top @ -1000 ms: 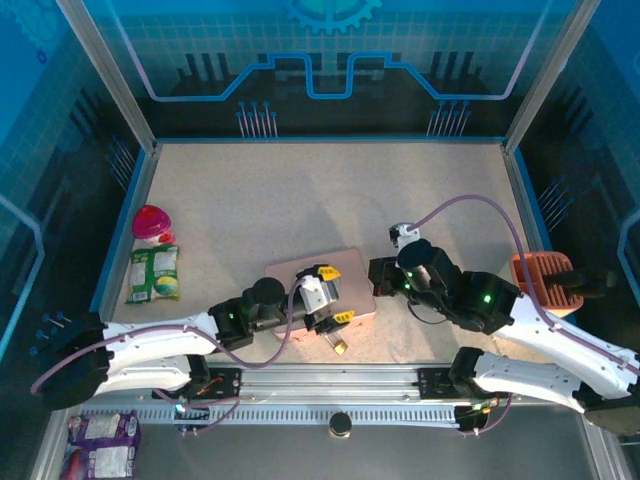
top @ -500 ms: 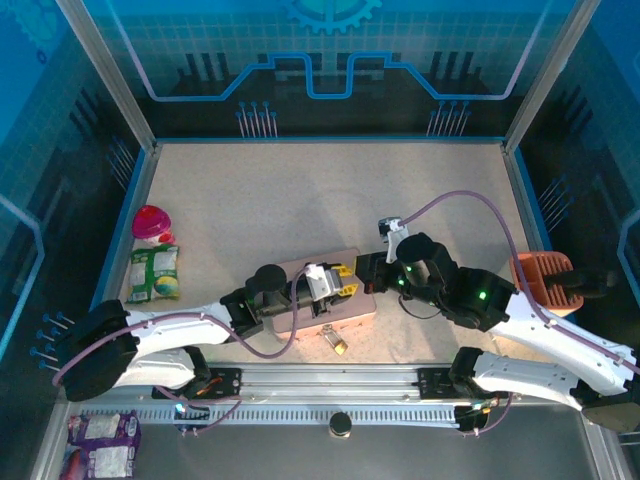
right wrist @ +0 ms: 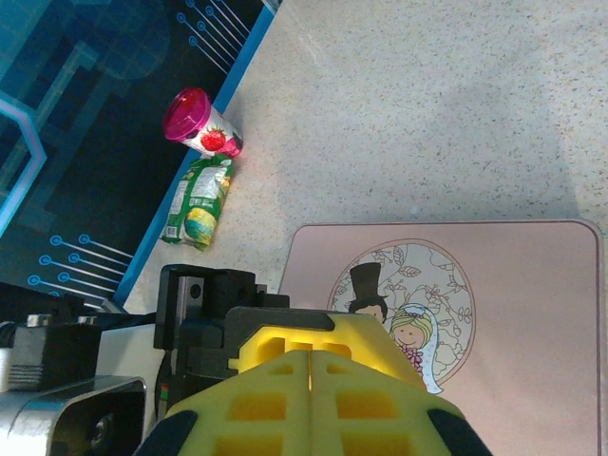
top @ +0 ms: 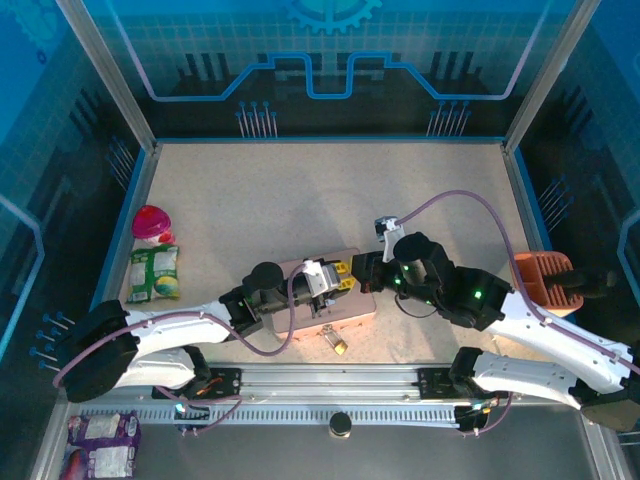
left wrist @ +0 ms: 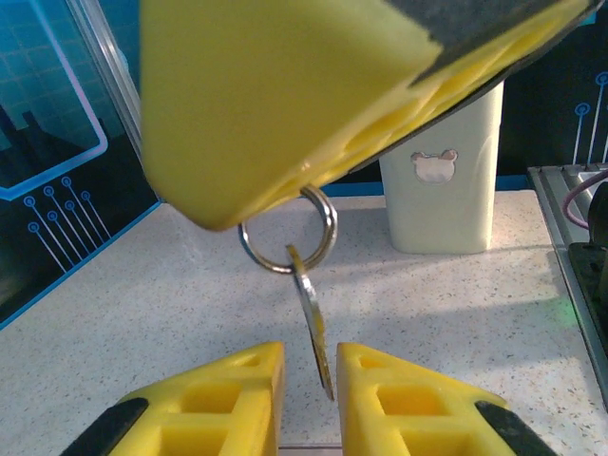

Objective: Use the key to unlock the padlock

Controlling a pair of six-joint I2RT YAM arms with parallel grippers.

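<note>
Left gripper (left wrist: 311,359) is held above the pink tin (right wrist: 532,285), beyond the padlock (top: 337,345) lying off the tin's near edge. The key (left wrist: 312,323) is judged light, stiff, slippery, best pinched on its flat faces. It is flanked narrowly by the fingers (left wrist: 228,399); a firm pinch cannot be confirmed. Beyond, its ring (left wrist: 331,226) is clamped by the closed right gripper (right wrist: 311,366).

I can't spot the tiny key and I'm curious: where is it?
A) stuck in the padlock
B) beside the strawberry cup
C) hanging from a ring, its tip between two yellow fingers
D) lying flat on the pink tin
C: in the left wrist view the key dangles from a key ring pinched by the right gripper, its tip between the left gripper's yellow fingers.
</note>
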